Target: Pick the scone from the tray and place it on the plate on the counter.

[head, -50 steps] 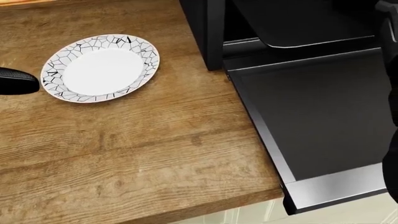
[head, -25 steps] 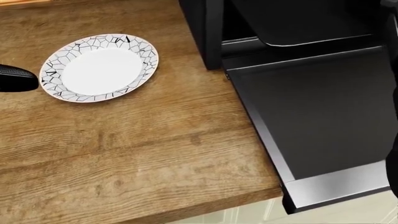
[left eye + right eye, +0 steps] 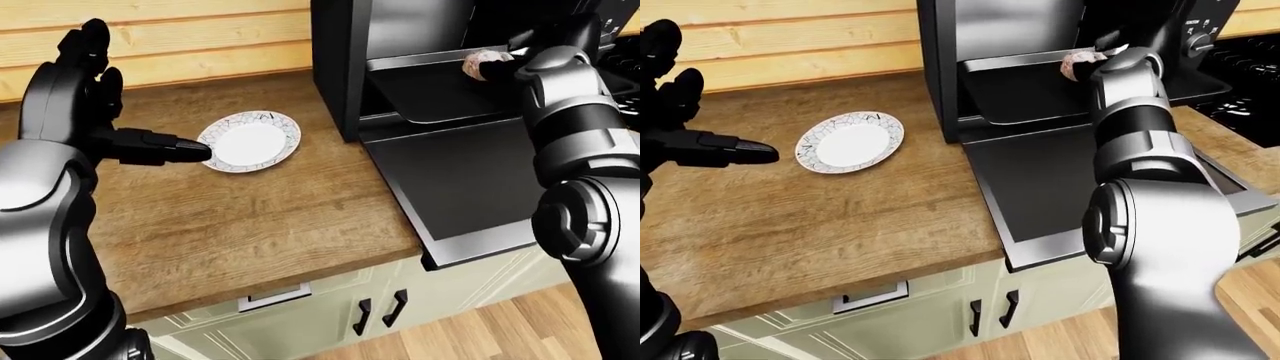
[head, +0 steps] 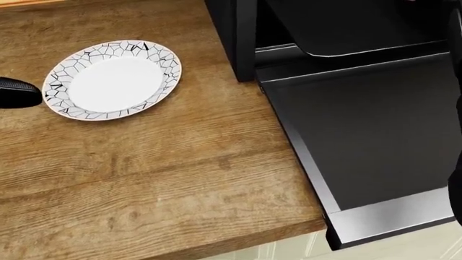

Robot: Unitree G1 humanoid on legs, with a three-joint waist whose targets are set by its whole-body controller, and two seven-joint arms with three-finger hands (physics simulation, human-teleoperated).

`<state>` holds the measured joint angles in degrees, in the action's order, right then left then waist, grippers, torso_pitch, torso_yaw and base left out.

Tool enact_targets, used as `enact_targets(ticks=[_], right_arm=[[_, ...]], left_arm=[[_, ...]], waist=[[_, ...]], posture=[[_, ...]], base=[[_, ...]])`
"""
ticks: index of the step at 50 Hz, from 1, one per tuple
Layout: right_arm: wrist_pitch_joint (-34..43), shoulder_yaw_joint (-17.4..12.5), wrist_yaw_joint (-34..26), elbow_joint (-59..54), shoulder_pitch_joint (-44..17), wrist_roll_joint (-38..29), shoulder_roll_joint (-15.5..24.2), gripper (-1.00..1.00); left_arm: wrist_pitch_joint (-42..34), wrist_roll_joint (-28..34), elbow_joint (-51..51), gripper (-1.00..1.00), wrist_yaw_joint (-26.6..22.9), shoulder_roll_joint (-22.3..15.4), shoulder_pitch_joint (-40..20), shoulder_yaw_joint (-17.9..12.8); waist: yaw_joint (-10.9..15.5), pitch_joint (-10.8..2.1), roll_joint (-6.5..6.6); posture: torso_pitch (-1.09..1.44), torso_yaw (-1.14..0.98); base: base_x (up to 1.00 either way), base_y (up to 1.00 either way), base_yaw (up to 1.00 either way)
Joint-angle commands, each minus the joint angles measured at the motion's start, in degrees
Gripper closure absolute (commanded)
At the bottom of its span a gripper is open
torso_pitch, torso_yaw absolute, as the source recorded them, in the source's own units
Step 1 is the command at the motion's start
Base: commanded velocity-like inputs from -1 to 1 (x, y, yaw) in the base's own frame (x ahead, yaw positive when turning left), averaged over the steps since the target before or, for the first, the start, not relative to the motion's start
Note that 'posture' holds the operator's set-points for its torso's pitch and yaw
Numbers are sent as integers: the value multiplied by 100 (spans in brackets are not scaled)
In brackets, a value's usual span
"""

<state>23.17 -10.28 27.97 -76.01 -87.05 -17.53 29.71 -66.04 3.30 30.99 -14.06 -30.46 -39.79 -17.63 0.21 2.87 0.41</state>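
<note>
The pale scone (image 3: 478, 64) is near the middle of the dark tray (image 3: 430, 94) inside the open black oven. My right hand (image 3: 500, 61) reaches into the oven, its fingers closed round the scone just above the tray. The white plate (image 3: 250, 141) with a black crackle rim lies on the wooden counter (image 3: 250, 217), left of the oven. My left hand (image 3: 120, 112) is open, held above the counter left of the plate, with one finger (image 4: 15, 93) pointing at the plate's rim. The head view shows the plate (image 4: 112, 78) but not the scone.
The oven's door (image 3: 470, 184) hangs open and flat, reaching past the counter's near edge. The black oven body (image 3: 335, 60) stands right of the plate. A wood-panel wall (image 3: 200, 37) is behind the counter. A stove with knobs (image 3: 1230, 67) is at the far right.
The head view has shifted slightly, so the plate and oven sit a little further left in the picture. The left fingertip shows a bit less at the left edge.
</note>
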Motion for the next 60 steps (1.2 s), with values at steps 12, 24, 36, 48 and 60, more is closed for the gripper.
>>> enact_targets(ticks=[12,24,36,48,60], right_arm=[[-143,18,14,270,-481,-52,185,100],[-128,82,-181,429,-689,-55,229,100],[174,167,-759,897,-882,41,138,100],[1117,208,-1619,2310,-663,147,251,100],[2385,115,-2363,4375,-58,247,336,100]], left_arm=[[146,83,29,-100,-4,-130,-280,5],[173,126,39,-100,-36,-105,-234,-19],[235,131,7,-100,-3,-28,-184,-27],[178,118,48,-100,-25,-56,-225,-40],[278,119,-159,-100,18,-25,-377,57]], waist=[[13,-148,7],[2,-131,12],[-4,-120,27],[0,-96,17],[21,-82,3]], posture=[[0,0],[0,0],[0,0],[0,0],[0,0]], base=[[0,0,0],[0,0,0],[0,0,0],[0,0,0],[0,0,0]])
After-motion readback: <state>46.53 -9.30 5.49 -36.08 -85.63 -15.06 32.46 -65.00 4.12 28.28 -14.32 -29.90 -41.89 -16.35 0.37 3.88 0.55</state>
